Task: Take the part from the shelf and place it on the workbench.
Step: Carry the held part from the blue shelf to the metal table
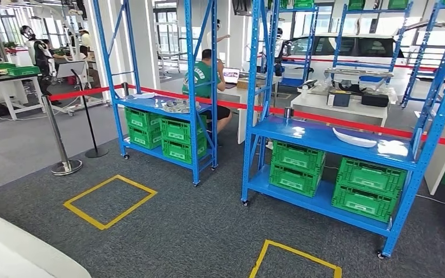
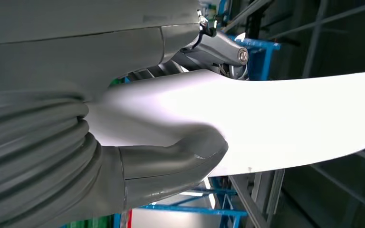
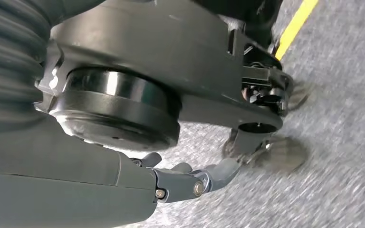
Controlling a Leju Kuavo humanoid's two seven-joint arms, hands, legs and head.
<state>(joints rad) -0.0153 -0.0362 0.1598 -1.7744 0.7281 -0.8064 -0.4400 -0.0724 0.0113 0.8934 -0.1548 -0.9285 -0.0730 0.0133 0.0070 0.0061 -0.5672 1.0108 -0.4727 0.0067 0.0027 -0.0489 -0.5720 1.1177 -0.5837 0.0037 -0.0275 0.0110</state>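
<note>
The head view looks down across a grey carpeted workshop floor (image 1: pixel 208 226) with two yellow taped squares, one at the left (image 1: pixel 110 201) and one at the lower edge (image 1: pixel 295 260). Two blue shelf racks stand on castors: the left rack (image 1: pixel 165 107) and the right rack (image 1: pixel 330 139), each carrying green crates (image 1: pixel 295 168) on the lowest level. A curved white piece (image 1: pixel 354 138) lies on the middle board of the right rack, and shiny pieces sit on the left rack's middle board. Red barrier tape (image 1: pixel 324 117) runs behind the racks, and a person in a green shirt (image 1: pixel 204 78) sits beyond the left rack. A white curved surface (image 1: pixel 11 249) fills the lower left corner of this view. The left wrist view tells more: the left hand (image 2: pixel 171 118) grips a long, smooth white part (image 2: pixel 275 123), the thick grey thumb (image 2: pixel 180 156) pressed over one face and darker fingers (image 2: pixel 218 47) hooked over the opposite edge, with blue rack beams behind it. The right wrist view shows the right hand (image 3: pixel 195 183) hanging above the carpet beside a yellow line (image 3: pixel 297 26); its fingers are curled in and nothing lies between them, though much of the hand is hidden.
</note>
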